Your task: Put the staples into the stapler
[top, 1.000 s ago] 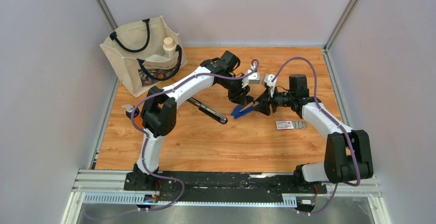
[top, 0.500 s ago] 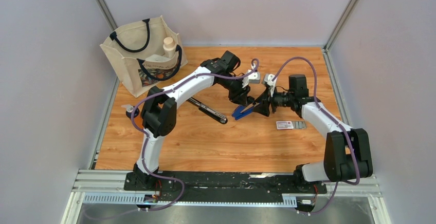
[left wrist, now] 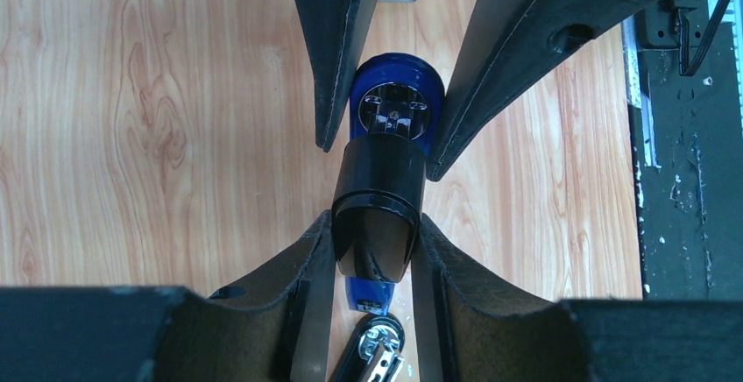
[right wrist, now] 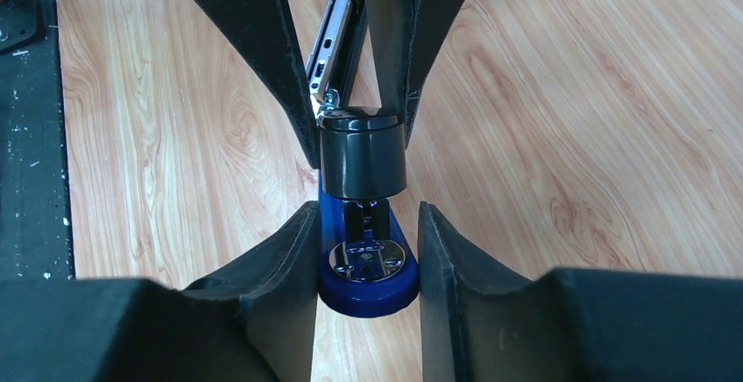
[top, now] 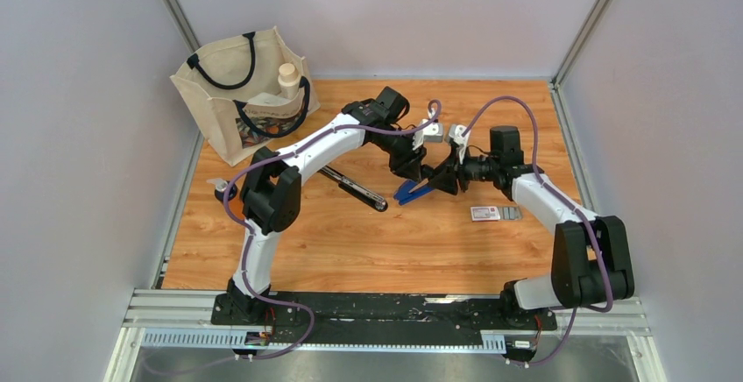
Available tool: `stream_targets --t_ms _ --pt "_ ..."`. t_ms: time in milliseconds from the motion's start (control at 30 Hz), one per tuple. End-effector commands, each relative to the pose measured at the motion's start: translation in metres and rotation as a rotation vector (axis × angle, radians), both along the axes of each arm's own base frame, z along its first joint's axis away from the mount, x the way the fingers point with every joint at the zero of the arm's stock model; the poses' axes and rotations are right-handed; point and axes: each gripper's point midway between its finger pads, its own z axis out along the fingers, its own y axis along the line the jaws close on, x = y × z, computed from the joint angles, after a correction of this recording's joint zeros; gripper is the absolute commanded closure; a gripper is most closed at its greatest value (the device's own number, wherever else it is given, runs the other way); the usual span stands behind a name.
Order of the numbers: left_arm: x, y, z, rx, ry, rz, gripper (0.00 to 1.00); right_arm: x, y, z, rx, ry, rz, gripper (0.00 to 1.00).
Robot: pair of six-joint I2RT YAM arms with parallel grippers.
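Note:
The stapler (top: 407, 192) has a blue base and a black head and is held above mid-table. A separate black stapler (top: 355, 187) lies on the table to the left. My left gripper (top: 413, 172) is shut on the black head (left wrist: 378, 180) from the rear. My right gripper (top: 438, 180) is shut on the front of the blue base (right wrist: 368, 290), with a finger touching each side. The metal staple channel (right wrist: 333, 31) belongs to the separate black stapler. The white staple box with red print (top: 484, 214) and grey staple strips (top: 512, 213) lie on the table, right of the stapler.
A cream tote bag (top: 250, 93) holding a bottle stands at the back left corner. A small object (top: 221, 187) lies by the left arm's elbow. Grey walls surround the wooden table (top: 350, 242).
My right gripper has closed on the front of the stapler's blue base. The left gripper and stapler have stayed in place.

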Motion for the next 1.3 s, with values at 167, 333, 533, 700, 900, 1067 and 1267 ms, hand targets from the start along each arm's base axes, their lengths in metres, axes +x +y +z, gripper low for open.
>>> stream_targets --t_ms 167,333,533,700,900,1067,1267 --pt "-0.001 -0.013 0.062 -0.152 -0.032 -0.008 1.00 0.007 0.000 -0.001 -0.043 -0.027 0.013 0.89" --pt "0.017 -0.009 0.076 -0.181 -0.040 0.039 1.00 0.007 -0.012 -0.012 -0.132 -0.028 0.003 1.00" --pt "0.036 -0.002 0.091 -0.218 -0.041 0.084 1.00 0.004 -0.021 -0.026 -0.196 -0.024 -0.006 1.00" --pt "0.041 0.001 0.092 -0.223 -0.045 0.093 1.00 0.006 -0.031 -0.037 -0.262 -0.027 -0.027 1.00" --pt "0.059 0.006 0.085 -0.212 -0.066 0.137 1.00 0.007 -0.044 -0.049 -0.342 -0.034 -0.060 1.00" --pt "0.078 0.012 0.080 -0.209 -0.077 0.180 1.00 0.002 -0.049 -0.061 -0.378 -0.039 -0.048 1.00" --pt "0.100 0.017 0.067 -0.194 -0.080 0.229 1.00 0.003 -0.050 -0.069 -0.423 -0.035 -0.053 1.00"
